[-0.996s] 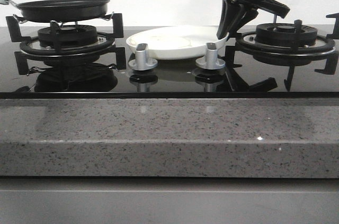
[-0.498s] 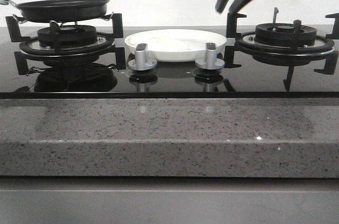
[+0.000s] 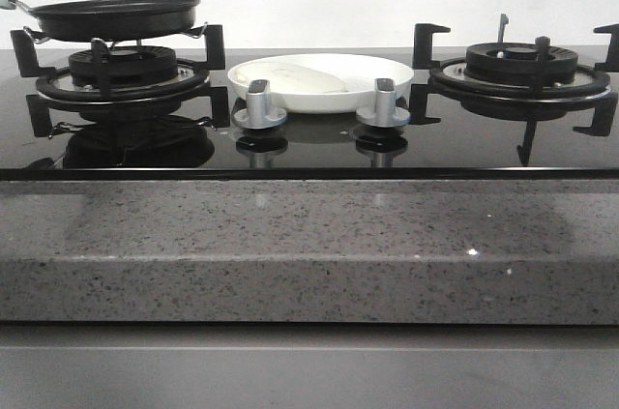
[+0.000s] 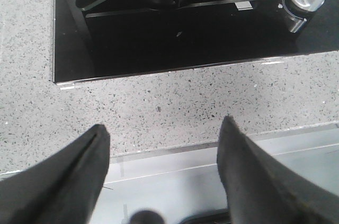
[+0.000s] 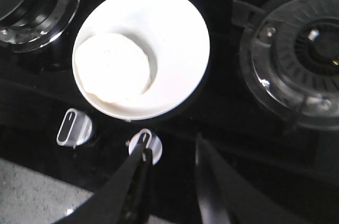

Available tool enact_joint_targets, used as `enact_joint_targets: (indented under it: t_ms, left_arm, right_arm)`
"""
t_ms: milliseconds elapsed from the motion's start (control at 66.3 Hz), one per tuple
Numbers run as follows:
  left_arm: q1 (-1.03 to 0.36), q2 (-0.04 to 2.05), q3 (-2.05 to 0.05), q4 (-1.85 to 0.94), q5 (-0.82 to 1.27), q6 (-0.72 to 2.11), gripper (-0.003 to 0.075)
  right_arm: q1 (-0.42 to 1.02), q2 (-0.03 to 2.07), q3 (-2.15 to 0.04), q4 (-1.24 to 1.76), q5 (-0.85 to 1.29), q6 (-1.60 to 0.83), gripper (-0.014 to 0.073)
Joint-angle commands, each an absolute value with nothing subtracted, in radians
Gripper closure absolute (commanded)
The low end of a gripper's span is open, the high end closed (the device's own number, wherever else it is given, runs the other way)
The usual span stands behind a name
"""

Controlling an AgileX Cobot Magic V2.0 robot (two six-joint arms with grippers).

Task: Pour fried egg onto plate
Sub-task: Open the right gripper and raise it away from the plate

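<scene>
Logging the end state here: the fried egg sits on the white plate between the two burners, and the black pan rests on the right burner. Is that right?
Not quite. The fried egg does lie on the plate between the burners, but the black pan rests on the left burner, not the right one. The front view shows it; the right burner holds nothing.

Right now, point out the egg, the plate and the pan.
egg (image 5: 112, 69), right wrist view, middle of the patty.
plate (image 5: 183, 49), right wrist view, bare inner surface.
pan (image 3: 114, 18), front view, outer side wall.
</scene>
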State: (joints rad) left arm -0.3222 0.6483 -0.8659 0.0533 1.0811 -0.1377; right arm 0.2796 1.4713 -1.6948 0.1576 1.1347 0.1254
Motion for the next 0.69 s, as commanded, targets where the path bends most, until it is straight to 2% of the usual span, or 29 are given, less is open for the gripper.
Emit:
enact_joint_targets:
  t_ms: [0, 332, 679]
  left_arm:
    - [-0.331, 0.649, -0.888, 0.055, 1.016, -0.146, 0.028]
    - [-0.331, 0.649, -0.888, 0.055, 1.016, -0.146, 0.028]
    - [-0.331, 0.649, -0.888, 0.055, 1.016, -0.146, 0.028]
  right_arm:
    - [0.279, 1.303, -1.589, 0.132, 1.03, 0.113, 0.035]
    - [0.279, 0.91, -1.184, 0.062, 0.996, 0.113, 0.035]
    - [0.279, 0.656, -0.942, 0.063, 1.01, 0.113, 0.035]
